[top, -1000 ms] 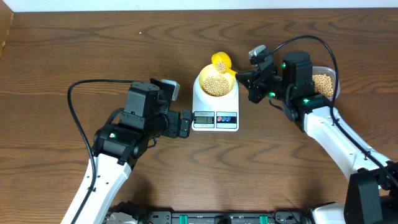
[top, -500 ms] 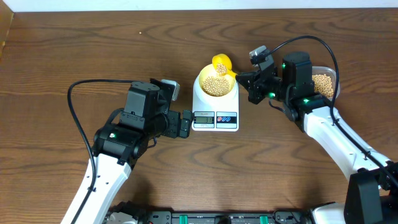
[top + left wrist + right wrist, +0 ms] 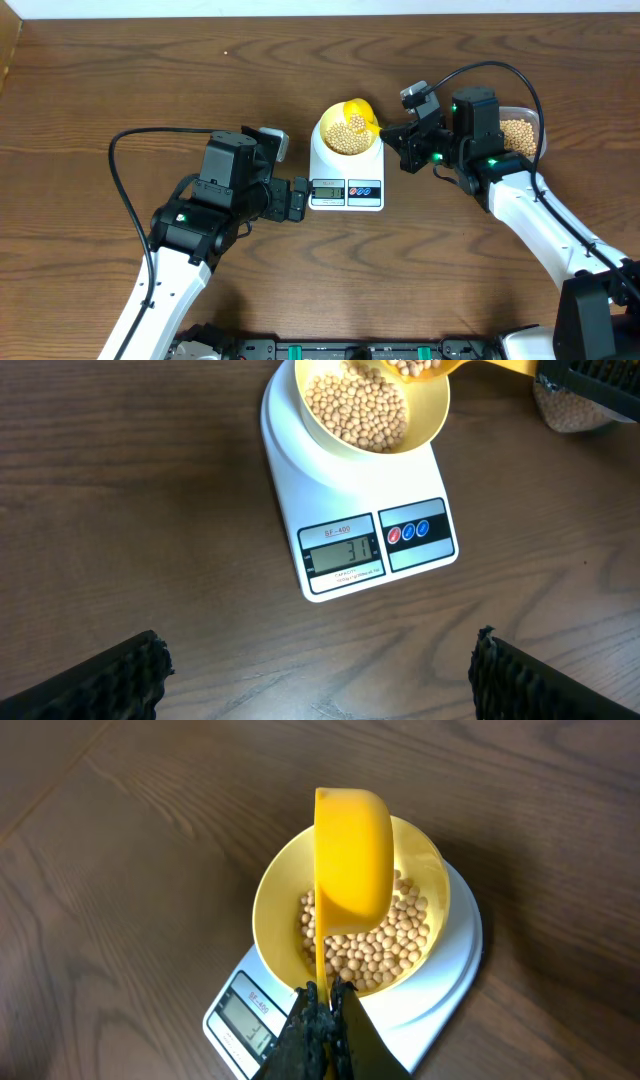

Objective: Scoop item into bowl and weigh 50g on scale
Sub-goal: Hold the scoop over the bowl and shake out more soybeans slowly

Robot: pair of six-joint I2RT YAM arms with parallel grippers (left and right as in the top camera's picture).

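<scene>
The pale yellow bowl (image 3: 322, 137) stands on the white scale (image 3: 372, 165) and holds a heap of tan beans (image 3: 345, 138). My right gripper (image 3: 322, 995) is shut on the handle of a bright yellow scoop (image 3: 352, 850), which is rolled onto its side over the bowl (image 3: 275, 895). In the left wrist view beans show in the scoop (image 3: 470, 368) at the bowl's far rim, and the scale (image 3: 300, 480) display reads 31. My left gripper (image 3: 320, 660) stands open and empty just left of the scale's front.
A clear tub of beans (image 3: 522, 135) sits behind my right arm at the right. A black cable loops over the table left of my left arm (image 3: 215, 200). The table's far edge runs along the top.
The scoop has come forward from the bowl's far rim to over the bowl and has turned slightly. The left arm has not moved.
</scene>
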